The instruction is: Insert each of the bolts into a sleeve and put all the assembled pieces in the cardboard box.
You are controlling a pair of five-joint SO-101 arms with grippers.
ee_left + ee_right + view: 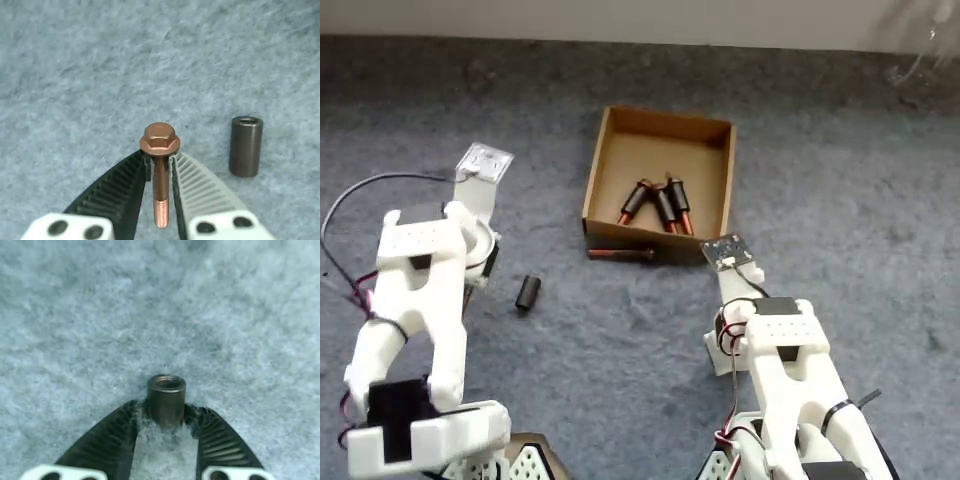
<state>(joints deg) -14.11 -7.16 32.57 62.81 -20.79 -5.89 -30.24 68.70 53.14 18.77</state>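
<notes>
Grey carpeted surface (pixel 850 300), with a pale wall (pixel 620 18) along the far edge. Near the middle, a cardboard box (pixel 660 125), open at the top. Just in front of its near wall, a loose bolt (pixel 618 254) flat on the surface, lying along that wall, between the box and the right arm (pixel 785 360). Beside the left arm (pixel 420 290), well apart from the box, a loose sleeve (pixel 527 292), dark, touching nothing. In the left wrist view, near the fingers but apart from them. A thin dark cable (pixel 380 185) looping off the left arm.

Inside the box, 3 assembled pieces (pixel 660 205), each a copper bolt through a dark sleeve. Bunched together toward the near wall, fanned at slight angles.

Left end effector (pixel 160 156) clenched on the held bolt (pixel 159 139): shank pinched between both fingers, hex head past the fingertips, threaded end back toward the wrist. Right end effector (pixel 165 412) part open around a loose upright sleeve (pixel 166 397), open end toward the camera, carpet behind it.

Count: 5 bolts, with 3 in the box, 1 loose, 1 gripped. 5 sleeves, with 3 in the box, 2 loose. 2 arms, 1 box.
</notes>
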